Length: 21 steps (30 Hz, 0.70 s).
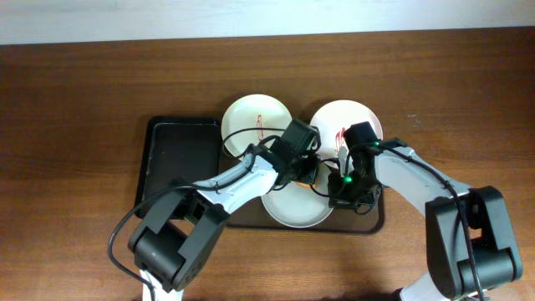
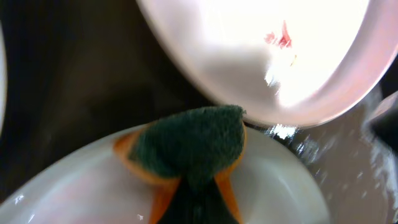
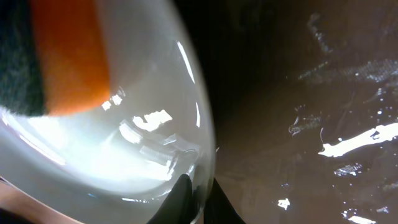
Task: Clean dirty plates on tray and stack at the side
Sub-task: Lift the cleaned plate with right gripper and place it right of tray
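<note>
Item 1. Table (image 1: 75, 92): brown wood, seen from overhead.

Item 2. Brown tray (image 1: 251, 224): large and dark, set at the table's centre. All three plates are carried on it.

Item 3. Black tray (image 1: 180, 159): narrower, placed just left of the brown tray.

Item 4. Far-left plate (image 1: 253, 117): white, marked with a red smear near its centre.

Item 5. Far-right plate (image 1: 343, 117): white, likewise marked with a red smear.

Item 6. Near plate (image 1: 292, 213): pale, on the near part of the brown tray, between and below the other two. No smear is seen on its exposed surface. Its far part is covered by both grippers.

Item 7. Sponge (image 2: 186, 146): dark green pad on an orange body, pressed onto the near plate. A smeared plate is seen just beyond it in the left wrist view.

Item 8. Left gripper (image 1: 303, 167): reached in from the near left, fingers clamped on the sponge.

Item 9. Right gripper (image 3: 200, 199): reached in from the near right, fingers pinched on the near plate's right rim, as shown in the right wrist view.
</note>
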Available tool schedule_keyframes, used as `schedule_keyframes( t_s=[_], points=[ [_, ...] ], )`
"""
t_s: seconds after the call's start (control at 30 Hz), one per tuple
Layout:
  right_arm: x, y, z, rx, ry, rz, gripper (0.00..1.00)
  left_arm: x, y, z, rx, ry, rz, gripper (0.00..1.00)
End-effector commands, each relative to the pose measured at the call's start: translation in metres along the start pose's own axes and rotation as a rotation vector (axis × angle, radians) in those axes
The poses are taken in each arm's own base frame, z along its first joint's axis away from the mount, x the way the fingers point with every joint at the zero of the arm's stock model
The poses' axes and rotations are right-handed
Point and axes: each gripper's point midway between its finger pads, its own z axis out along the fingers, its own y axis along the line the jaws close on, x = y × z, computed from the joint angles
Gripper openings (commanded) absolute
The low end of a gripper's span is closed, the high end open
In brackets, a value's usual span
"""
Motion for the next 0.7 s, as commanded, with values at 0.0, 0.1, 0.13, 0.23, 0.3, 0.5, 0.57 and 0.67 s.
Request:
schedule_keyframes(
  t_s=[0.0, 0.1, 0.13, 0.23, 0.3, 0.5, 0.57, 0.67],
  points=[
    [0.003, -0.003, 0.003, 0.017, 0.012, -0.017, 0.08, 0.027, 0.027, 0.004, -0.116, 0.098, -0.009, 0.00],
    [0.003, -0.003, 0.003, 0.017, 0.012, -0.017, 0.09, 0.030, 0.045, -0.013, -0.199, 0.118, -0.025, 0.00],
    [0.003, -0.003, 0.003, 0.017, 0.012, -0.017, 0.08, 0.027, 0.046, -0.017, -0.200, 0.109, -0.028, 0.00],
    [0.003, -0.003, 0.003, 0.017, 0.012, -0.017, 0.09, 0.012, 0.049, -0.048, -0.196, 0.063, -0.051, 0.00],
    [0.003, -0.003, 0.003, 0.021, 0.012, -0.017, 0.08, 0.005, 0.050, -0.071, -0.195, 0.037, -0.065, 0.00],
    [-0.006, -0.004, 0.003, 0.030, -0.024, -0.028, 0.11, 0.000, 0.106, -0.148, -0.300, -0.005, -0.191, 0.00],
    [-0.013, -0.002, 0.003, 0.022, -0.053, -0.039, 0.08, -0.003, 0.128, -0.162, -0.323, -0.014, -0.206, 0.00],
    [-0.017, -0.001, 0.002, 0.018, -0.070, -0.050, 0.04, 0.001, 0.156, -0.173, -0.357, 0.010, -0.180, 0.00]
  ],
)
